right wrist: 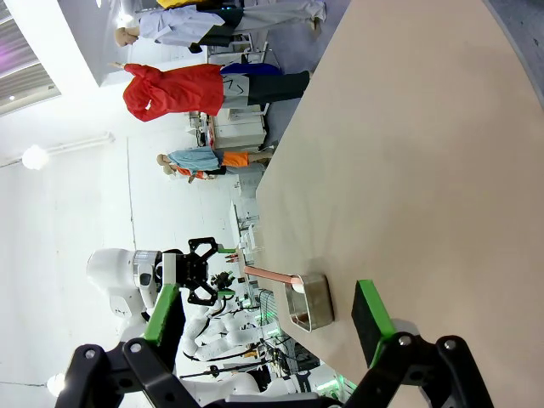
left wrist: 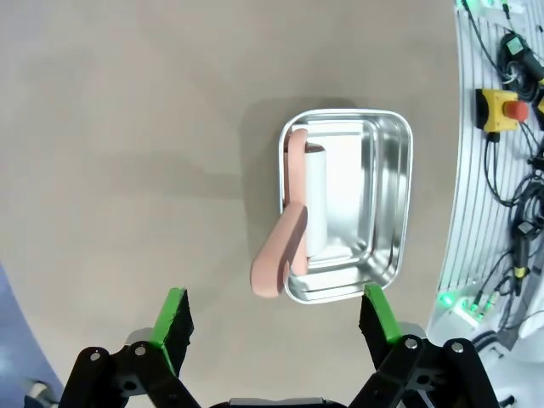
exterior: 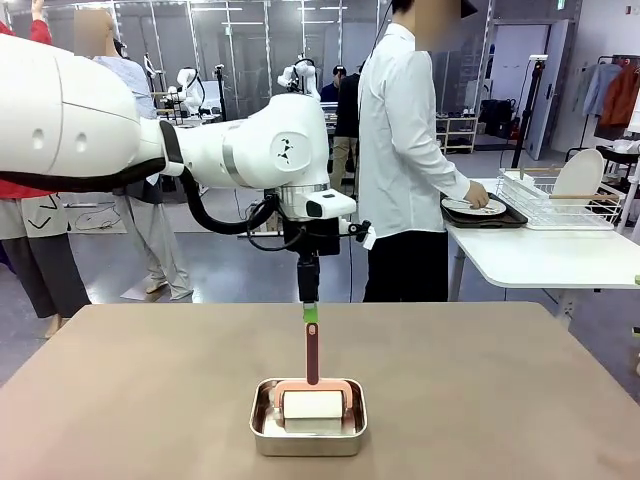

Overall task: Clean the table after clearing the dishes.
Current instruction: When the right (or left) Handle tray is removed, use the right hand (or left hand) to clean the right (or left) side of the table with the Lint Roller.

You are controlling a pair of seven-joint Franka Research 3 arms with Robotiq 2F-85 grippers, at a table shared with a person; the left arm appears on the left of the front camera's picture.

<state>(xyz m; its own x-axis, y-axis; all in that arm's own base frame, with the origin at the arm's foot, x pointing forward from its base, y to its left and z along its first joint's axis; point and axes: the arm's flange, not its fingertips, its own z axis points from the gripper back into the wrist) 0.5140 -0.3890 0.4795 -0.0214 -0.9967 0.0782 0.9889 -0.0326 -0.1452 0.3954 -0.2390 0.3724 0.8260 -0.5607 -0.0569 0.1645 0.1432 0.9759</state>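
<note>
The desk point(exterior: 150, 380) is matt taupe, smooth and dull. The small pan point(left wrist: 393, 212) on it is polished metal, mirror-bright inside, and its walls reflect the roller point(left wrist: 319, 200). The roller's white drum looks like paper, and its salmon-pink handle point(left wrist: 270, 272) is smooth, matt plastic. The left arm point(exterior: 90, 120) has a glossy white plastic shell. Its jaws are matt black with bright green, rubbery-looking pads point(left wrist: 174, 316). On the far white table point(exterior: 540, 255), smooth and satin, a glossy white plate point(exterior: 458, 208) lies on a dark tray point(exterior: 510, 222) beside a white-coated wire rack point(exterior: 560, 210).
</note>
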